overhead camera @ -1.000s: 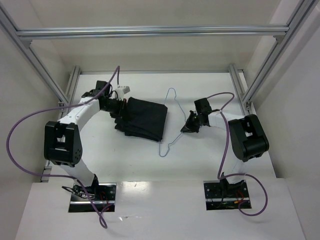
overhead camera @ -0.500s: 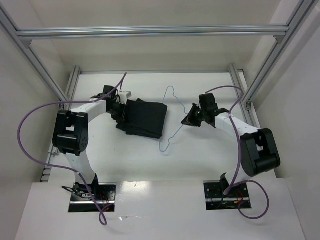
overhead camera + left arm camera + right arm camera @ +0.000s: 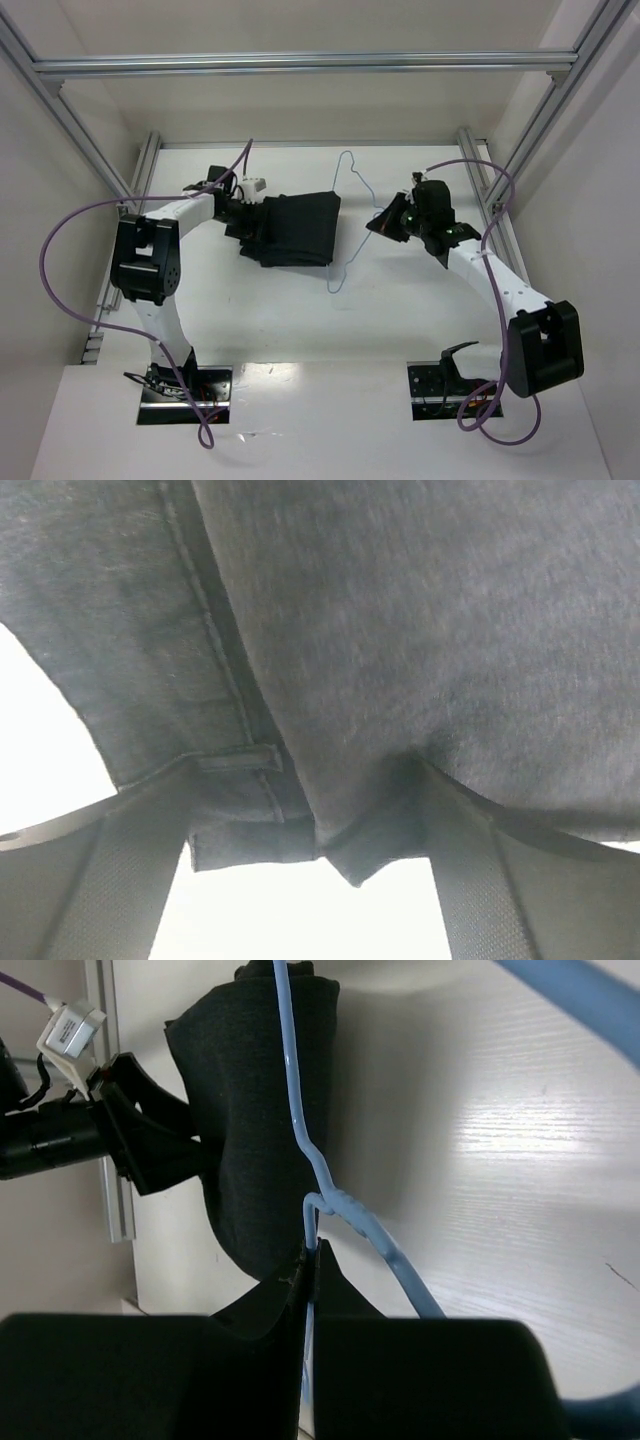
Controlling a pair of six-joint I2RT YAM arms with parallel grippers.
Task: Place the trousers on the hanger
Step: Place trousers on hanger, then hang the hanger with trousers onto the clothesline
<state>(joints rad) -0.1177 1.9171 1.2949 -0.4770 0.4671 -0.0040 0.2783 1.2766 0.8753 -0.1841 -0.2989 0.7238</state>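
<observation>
L gripper (image 3: 244, 211) open at the edge of the trousers (image 3: 296, 230), folded at table (image 3: 400, 310) centre-left. R gripper (image 3: 386, 222) pinching hanger (image 3: 289, 1070) wire just beside them. Risk: thin wire may twist or slip in the grip; cloth may bunch and snag.

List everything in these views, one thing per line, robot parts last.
trousers: one pair, black, folded on the table left of centre, one edge between the left pincer's open fingers
hanger: one, light blue wire, held up at its hook, bar through the trousers, hook pointing right
table: one, white with faint wood grain, under everything
frame bars: several, silver, across the back and along both sides
cables: two, purple, one looping off each arm
arms: two, white and black, reaching in from the near edge
left pincer: one, black, open at the trousers
right pincer: one, black, shut on the hanger wire
</observation>
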